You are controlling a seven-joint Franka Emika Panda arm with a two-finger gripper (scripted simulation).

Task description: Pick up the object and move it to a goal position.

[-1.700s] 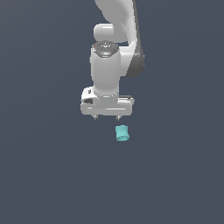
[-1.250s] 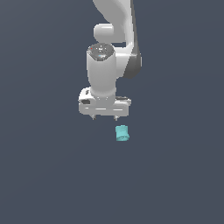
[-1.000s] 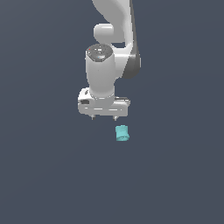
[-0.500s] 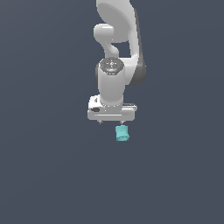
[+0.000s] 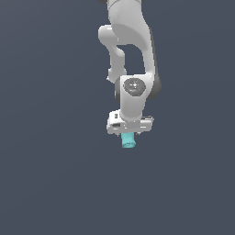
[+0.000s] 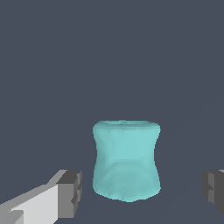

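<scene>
The object is a small teal spool-shaped cylinder [image 5: 128,140] on the dark grey floor. In the exterior view my white gripper [image 5: 130,133] sits right over it and covers its upper part. In the wrist view the object [image 6: 126,165] stands between my two fingertips [image 6: 70,192], with a gap on each side. The jaws are open and do not touch it. The gripper [image 6: 142,192] holds nothing.
A plain dark grey floor [image 5: 55,183] lies all around. The white arm [image 5: 131,50] rises above the gripper.
The gripper has moved toward the exterior view's right and down, from beside and above the object to directly over it, with the fingers now on either side. The object has not moved.
</scene>
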